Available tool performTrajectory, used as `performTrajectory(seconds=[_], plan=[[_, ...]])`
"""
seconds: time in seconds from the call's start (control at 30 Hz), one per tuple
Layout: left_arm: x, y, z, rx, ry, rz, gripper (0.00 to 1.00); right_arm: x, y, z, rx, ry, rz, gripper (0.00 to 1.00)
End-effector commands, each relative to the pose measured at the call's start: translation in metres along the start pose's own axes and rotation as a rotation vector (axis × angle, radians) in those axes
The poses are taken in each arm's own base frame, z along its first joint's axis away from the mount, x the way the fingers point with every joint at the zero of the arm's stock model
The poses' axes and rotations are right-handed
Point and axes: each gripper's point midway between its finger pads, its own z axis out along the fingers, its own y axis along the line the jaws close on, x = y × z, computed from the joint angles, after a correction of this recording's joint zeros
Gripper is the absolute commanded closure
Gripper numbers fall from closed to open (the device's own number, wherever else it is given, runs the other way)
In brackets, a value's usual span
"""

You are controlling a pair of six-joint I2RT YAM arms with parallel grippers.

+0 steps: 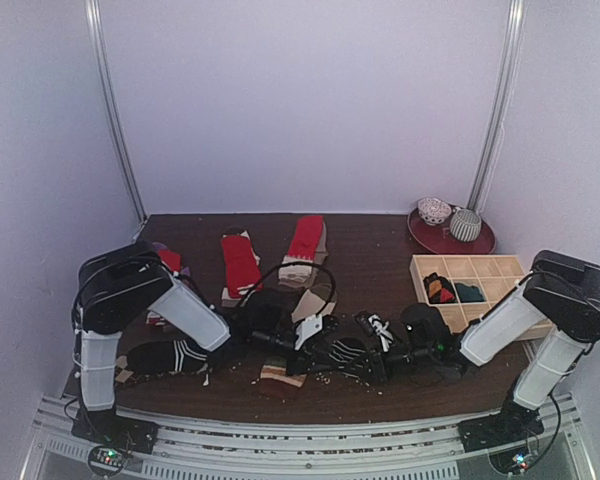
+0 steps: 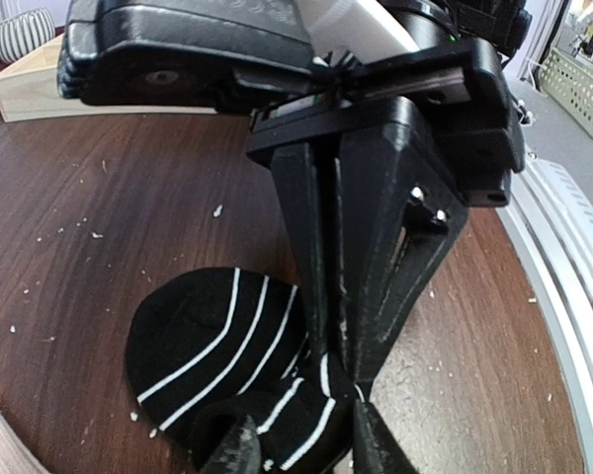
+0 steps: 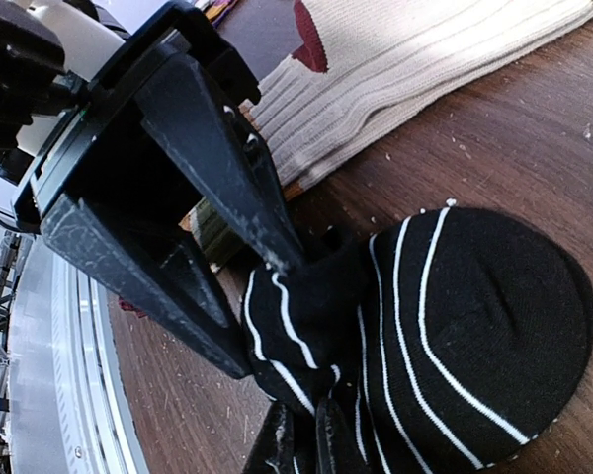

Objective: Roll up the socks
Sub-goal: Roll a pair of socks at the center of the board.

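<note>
The right hand (image 3: 301,439) is pinched shut on the bunched end of the sock (image 3: 474,326). The left hand (image 2: 296,449) is narrowed around the same fold from the opposite side. The sock lies mid-counter (image 2: 99,247). Rolling is judged under way; next, the fold must be tucked tightly over.

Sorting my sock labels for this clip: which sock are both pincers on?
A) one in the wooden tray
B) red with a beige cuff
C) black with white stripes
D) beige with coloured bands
C: the wrist views show the left pincer and right pincer pinching the black striped sock.
</note>
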Motion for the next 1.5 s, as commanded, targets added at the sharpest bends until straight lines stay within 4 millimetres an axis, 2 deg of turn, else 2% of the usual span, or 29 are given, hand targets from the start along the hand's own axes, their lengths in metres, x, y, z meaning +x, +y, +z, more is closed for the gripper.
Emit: performTrajectory(seconds=[0.0,0.03,0.1,0.27,0.33,0.4,0.5,0.6,0.67,0.77,0.9,1.0,1.13,1.33,1.47], plan=[[0.005,-0.017,0.013,0.086,0.013,0.002,0.77,0.086,-0.03,-0.01,0.119,0.298,0.146,0.95],[0.008,-0.017,0.014,0.085,0.024,-0.002,0.8,0.084,-0.029,-0.01,0.115,0.296,0.14,0.95],[0.015,-0.014,0.018,0.072,0.058,-0.024,1.0,0.077,-0.023,-0.01,0.093,0.278,0.125,0.95],[0.049,0.006,0.021,-0.038,0.225,-0.181,1.0,0.052,-0.011,-0.015,0.082,0.231,0.061,0.93],[0.071,0.012,0.017,-0.089,0.328,-0.273,1.0,0.039,-0.01,-0.022,0.12,0.2,0.018,0.86],[0.09,0.015,0.007,-0.129,0.407,-0.385,1.0,0.019,-0.011,-0.033,0.176,0.133,-0.038,0.79],[0.111,0.007,-0.008,-0.109,0.445,-0.564,1.0,-0.013,-0.012,-0.059,0.28,-0.038,-0.147,0.75],[0.126,0.005,-0.019,-0.128,0.502,-0.641,1.0,-0.032,0.004,-0.078,0.31,-0.201,-0.287,0.69],[0.131,0.003,-0.022,-0.116,0.523,-0.684,1.0,-0.036,0.013,-0.086,0.311,-0.29,-0.361,0.67],[0.131,-0.001,-0.02,-0.087,0.538,-0.714,1.0,-0.026,0.018,-0.085,0.322,-0.326,-0.451,0.64],[0.131,0.003,-0.017,-0.088,0.561,-0.706,1.0,-0.016,0.02,-0.071,0.346,-0.281,-0.558,0.61],[0.131,0.008,-0.015,-0.095,0.575,-0.693,1.0,-0.023,0.033,-0.06,0.322,-0.273,-0.608,0.53],[0.13,0.011,-0.013,-0.099,0.578,-0.682,1.0,-0.028,0.049,-0.053,0.281,-0.301,-0.648,0.51],[0.131,0.011,-0.011,-0.092,0.582,-0.674,1.0,-0.02,0.037,-0.026,0.319,-0.198,-0.664,0.49],[0.131,0.012,-0.011,-0.091,0.582,-0.668,1.0,-0.017,0.02,-0.019,0.389,-0.17,-0.65,0.5]])
